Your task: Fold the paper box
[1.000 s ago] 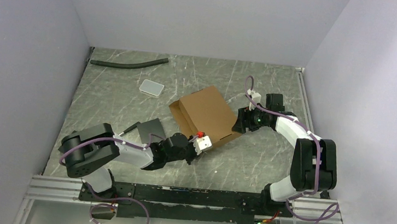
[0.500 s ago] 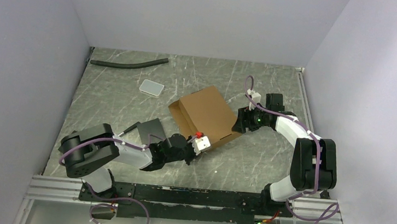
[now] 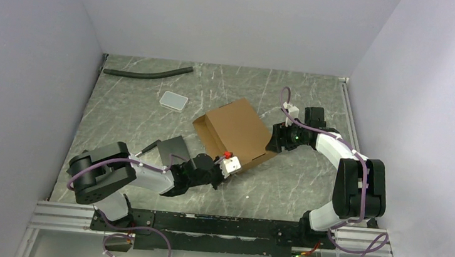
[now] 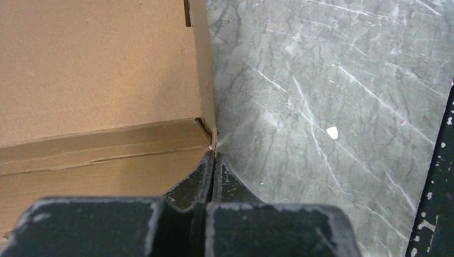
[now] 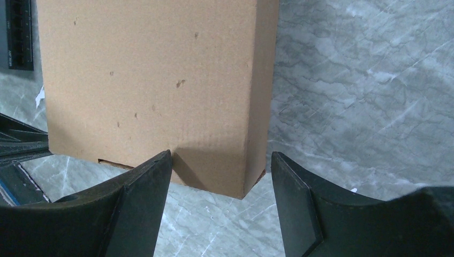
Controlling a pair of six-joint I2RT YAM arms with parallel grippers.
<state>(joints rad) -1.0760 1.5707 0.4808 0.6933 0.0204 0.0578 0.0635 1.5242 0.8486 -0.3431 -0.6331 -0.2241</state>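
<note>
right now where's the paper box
In the top view the paper box sits mid-table, between the left gripper at its near corner and the right gripper at its right corner.

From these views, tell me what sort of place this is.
Probably a robot test cell: plain walls enclose a scratched table, left arm and right arm bolted to a rail at its near edge, cardboard box between them.
</note>
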